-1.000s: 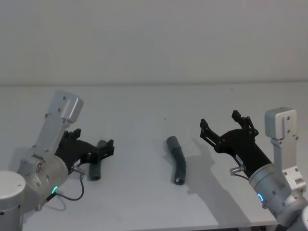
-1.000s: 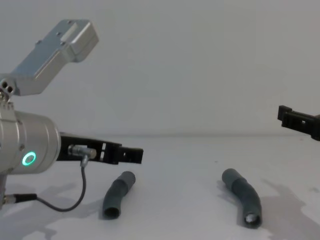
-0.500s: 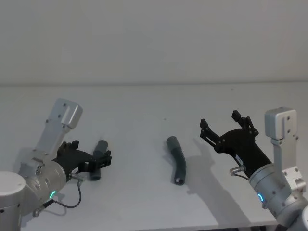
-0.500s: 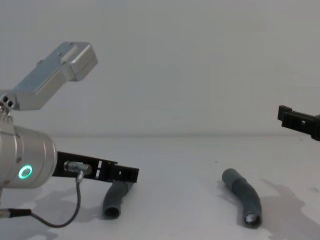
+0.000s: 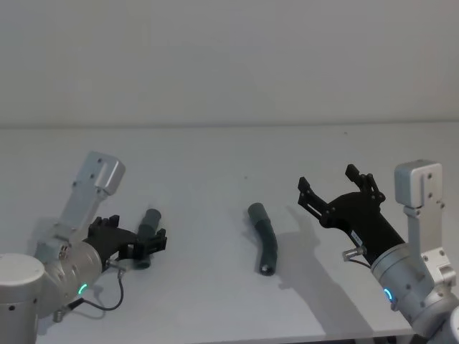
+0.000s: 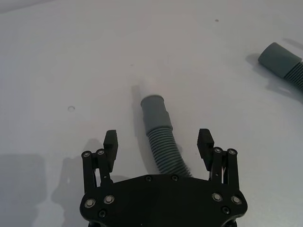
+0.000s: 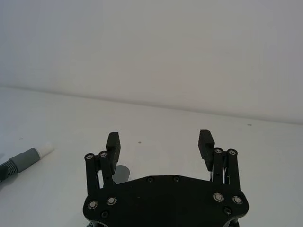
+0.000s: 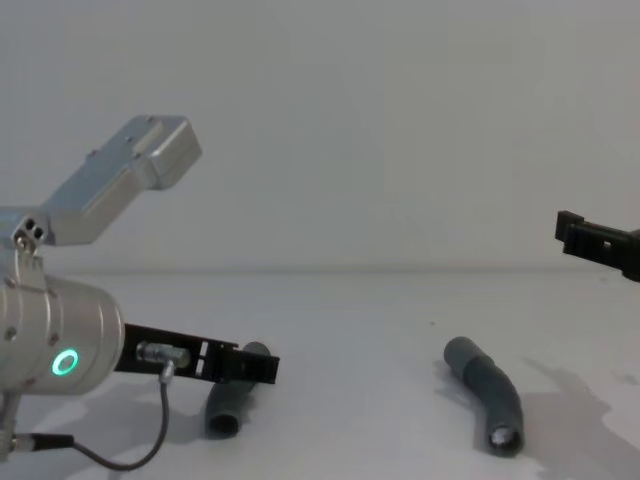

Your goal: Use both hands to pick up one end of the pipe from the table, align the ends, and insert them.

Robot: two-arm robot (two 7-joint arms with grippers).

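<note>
Ribbed rubbery hose (image 6: 163, 146); matte table (image 6: 71, 56)

There are two grey pipe pieces, the left pipe piece (image 5: 150, 218) and the right pipe piece (image 5: 264, 236), on one white desk (image 5: 215, 165). There are two black grippers, the left gripper (image 5: 153, 242) and the right gripper (image 5: 327, 180).

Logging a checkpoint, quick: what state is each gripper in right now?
Left gripper: open, fingers either side of the left pipe piece, not gripping it.
Right gripper: open, holding nothing.
</note>
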